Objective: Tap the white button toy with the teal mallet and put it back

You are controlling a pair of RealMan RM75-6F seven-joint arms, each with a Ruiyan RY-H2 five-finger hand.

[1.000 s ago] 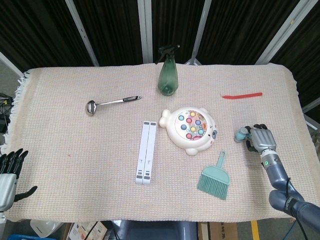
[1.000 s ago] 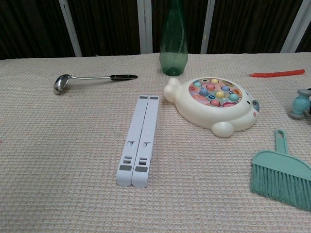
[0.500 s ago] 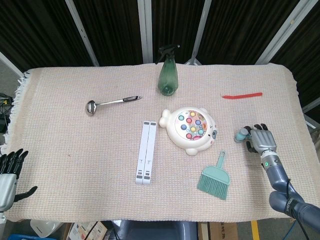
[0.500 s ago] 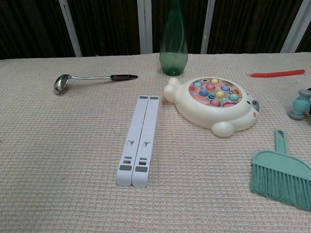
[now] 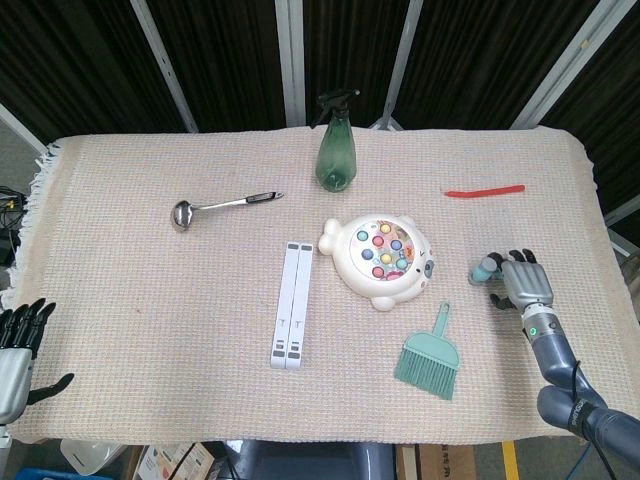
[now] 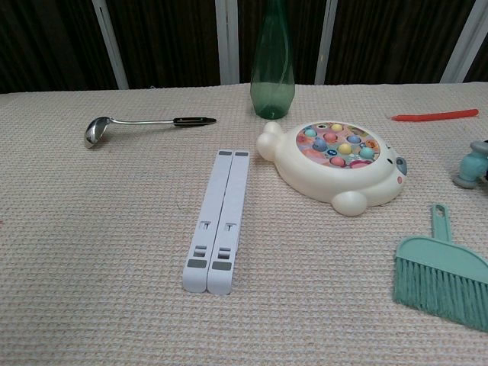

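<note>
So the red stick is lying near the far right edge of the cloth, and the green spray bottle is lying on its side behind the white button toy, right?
Not quite. The green spray bottle stands upright behind the white button toy, as the head view shows. The red stick does lie near the far right of the cloth.

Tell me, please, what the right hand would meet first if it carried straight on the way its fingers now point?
The right hand points toward the table's far edge, with the teal mallet at its fingers. Beyond that only bare cloth shows; the red strip lies further on, probably left of that line, though depth is unclear.
</note>
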